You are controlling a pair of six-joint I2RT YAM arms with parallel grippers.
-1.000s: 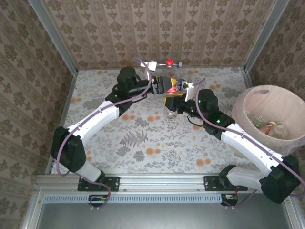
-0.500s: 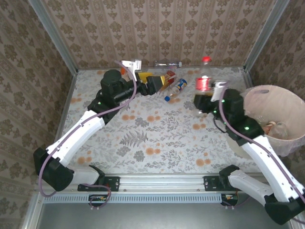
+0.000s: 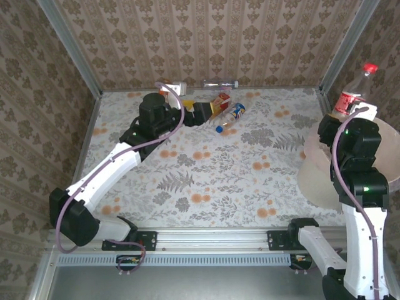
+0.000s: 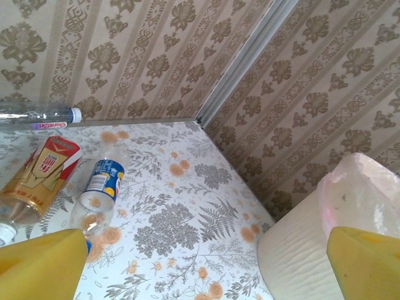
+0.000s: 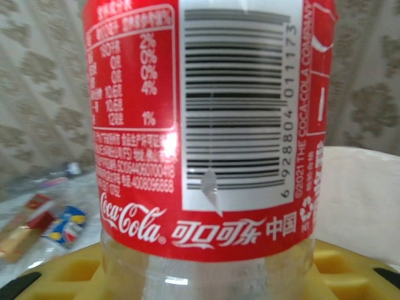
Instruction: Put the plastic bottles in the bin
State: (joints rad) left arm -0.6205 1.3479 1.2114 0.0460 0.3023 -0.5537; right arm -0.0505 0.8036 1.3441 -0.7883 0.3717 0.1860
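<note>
Left gripper [image 4: 206,253]: jaws wide apart and holding nothing; it is almost where it was half a second ago, over the far middle of the table [image 3: 206,181].
Orange-label bottle [image 4: 40,178]: lying just ahead of the left finger, not touched, unmoved.
Blue-label bottle [image 4: 100,186]: lying beside the orange one, slightly nearer the middle of the open jaws, unmoved.
Clear bottle [image 3: 220,84]: beyond the left gripper, flat along the far wall.
Right gripper [image 3: 342,116]: clamped on the lower body of the red-label bottle. Half a second ago it was over the table, left of the bin; now it is raised at the bin's far rim.
Red-label bottle [image 5: 206,125]: upright in the right gripper, cap up.
Bin [image 3: 315,172]: directly under and behind the right gripper.
</note>
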